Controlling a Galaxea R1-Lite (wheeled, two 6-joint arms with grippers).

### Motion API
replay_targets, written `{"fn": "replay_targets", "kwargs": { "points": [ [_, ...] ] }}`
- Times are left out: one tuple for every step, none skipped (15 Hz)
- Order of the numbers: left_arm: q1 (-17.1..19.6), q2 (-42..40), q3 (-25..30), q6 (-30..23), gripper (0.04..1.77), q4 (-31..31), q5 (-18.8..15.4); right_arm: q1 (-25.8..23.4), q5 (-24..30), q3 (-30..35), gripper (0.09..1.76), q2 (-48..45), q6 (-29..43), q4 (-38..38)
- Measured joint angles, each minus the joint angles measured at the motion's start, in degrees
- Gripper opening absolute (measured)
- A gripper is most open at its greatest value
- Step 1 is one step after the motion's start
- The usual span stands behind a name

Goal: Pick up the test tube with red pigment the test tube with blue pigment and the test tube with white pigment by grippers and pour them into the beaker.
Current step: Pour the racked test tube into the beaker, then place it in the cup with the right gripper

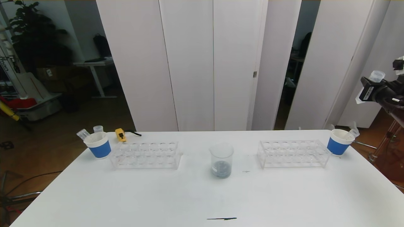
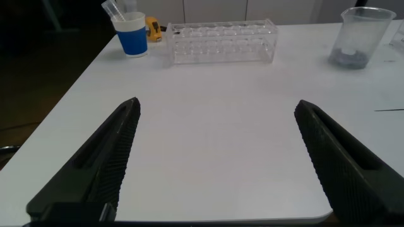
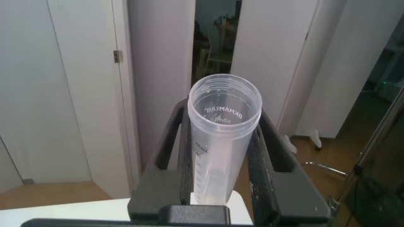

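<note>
White folding partition panels [image 1: 189, 63] stand behind the white counter [image 1: 202, 195]. Brown wood floor [image 1: 104, 116] extends left, toward a dark leafy potted plant [image 1: 31, 34] and a white-legged desk [image 1: 94, 67].

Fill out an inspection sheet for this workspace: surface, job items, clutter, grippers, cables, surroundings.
Surface: white table, a short dark streak near its front edge.
Job's things: beaker upright at centre, dark grey-blue liquid at its bottom; two clear racks, left rack and right rack, both look empty.
Clutter: left blue cup and right blue cup holding used tubes; yellow gadget behind the left rack.
Grippers: right gripper raised off the table's right side, shut on a clear empty tube; left gripper open, low over the table.
Cables: black lead at the yellow gadget.
Surroundings: white panels behind.
</note>
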Motion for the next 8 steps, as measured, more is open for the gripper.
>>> {"fn": "replay_targets", "kwargs": {
  "points": [
    [0.0,0.0,0.0,0.0,1.75,0.0,0.0,-0.15,-0.02,-0.55,0.58,1.35,0.62,-0.35],
    [0.0,0.0,0.0,0.0,1.75,0.0,0.0,-0.2,-0.02,-1.05,0.58,2.73,1.12,-1.04],
    [0.0,0.0,0.0,0.0,1.75,0.0,0.02,-0.26,-0.02,-1.46,0.58,4.17,1.4,-1.87],
    [0.0,0.0,0.0,0.0,1.75,0.0,0.0,-0.3,0.0,-1.85,0.58,5.79,1.54,-2.47],
    [0.0,0.0,0.0,0.0,1.75,0.0,0.0,-0.41,-0.02,-2.18,0.58,7.3,1.58,-2.86],
    [0.0,0.0,0.0,0.0,1.75,0.0,0.0,-0.56,-0.02,-2.38,0.58,8.77,1.54,-3.08],
    [0.0,0.0,0.0,0.0,1.75,-0.02,0.0,-0.74,-0.05,-2.51,0.58,10.23,1.4,-3.17],
    [0.0,0.0,0.0,0.0,1.75,-0.02,0.0,-0.89,-0.09,-2.56,0.58,11.47,1.32,-3.25]
  ]
}}
